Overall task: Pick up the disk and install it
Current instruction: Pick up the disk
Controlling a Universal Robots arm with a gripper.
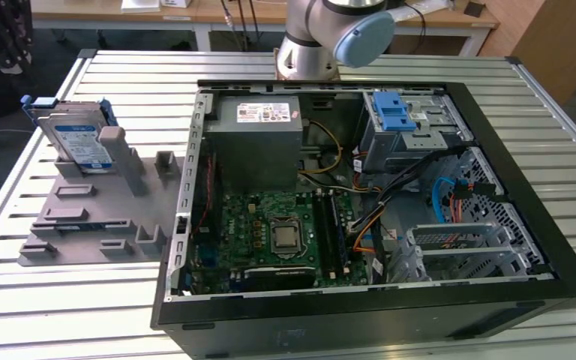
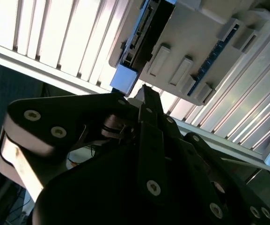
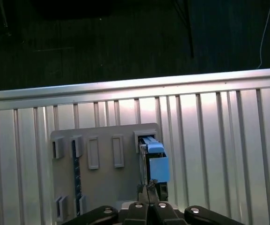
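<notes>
The disk (image 1: 78, 139) stands on edge in a slot at the far end of a grey fixture plate (image 1: 88, 217), at the exterior view's left on the slatted table. It is silver with a white-and-blue label and a blue bracket. In the first wrist view the disk (image 3: 154, 161) shows edge-on just beyond my gripper (image 3: 149, 191), whose black fingers are together with nothing between them. In the second wrist view the gripper (image 2: 145, 91) points at the disk (image 2: 137, 42) with a gap between them.
An open black computer case (image 1: 528, 300) lies on the table at the exterior view's right of the fixture, with a motherboard (image 1: 278, 232), a grey power-supply box (image 1: 258, 142) and a drive cage with a blue latch (image 1: 398, 116). The arm's base (image 1: 313, 45) stands behind the case.
</notes>
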